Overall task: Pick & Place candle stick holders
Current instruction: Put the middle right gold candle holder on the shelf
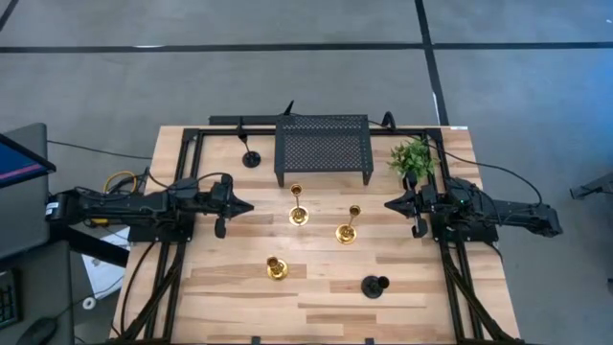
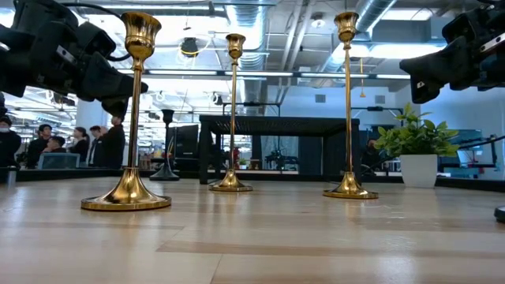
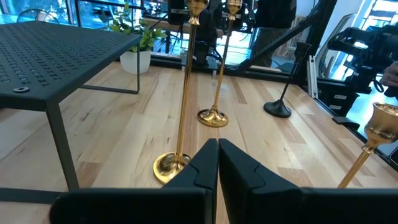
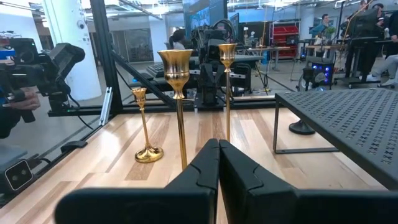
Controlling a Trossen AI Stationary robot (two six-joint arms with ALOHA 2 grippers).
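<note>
Both arms hover apart at the desk (image 1: 230,307) sides, the left claw (image 1: 247,205) and right claw (image 1: 391,204) each pressed together and holding nothing, while three gold candle stick holders (image 1: 299,217) stand between them and two black ones sit far-left and near-right.

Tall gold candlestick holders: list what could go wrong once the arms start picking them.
1. The two tall, thin-stemmed gold candlestick holders stand close together on small bases; a bumped stem could tip one into the other.
2. The black mesh metal rack sits just behind them, so an arm could clip its edge.
3. The left claw and right claw are both shut; either would likely knock a stem unless opened first.
</note>
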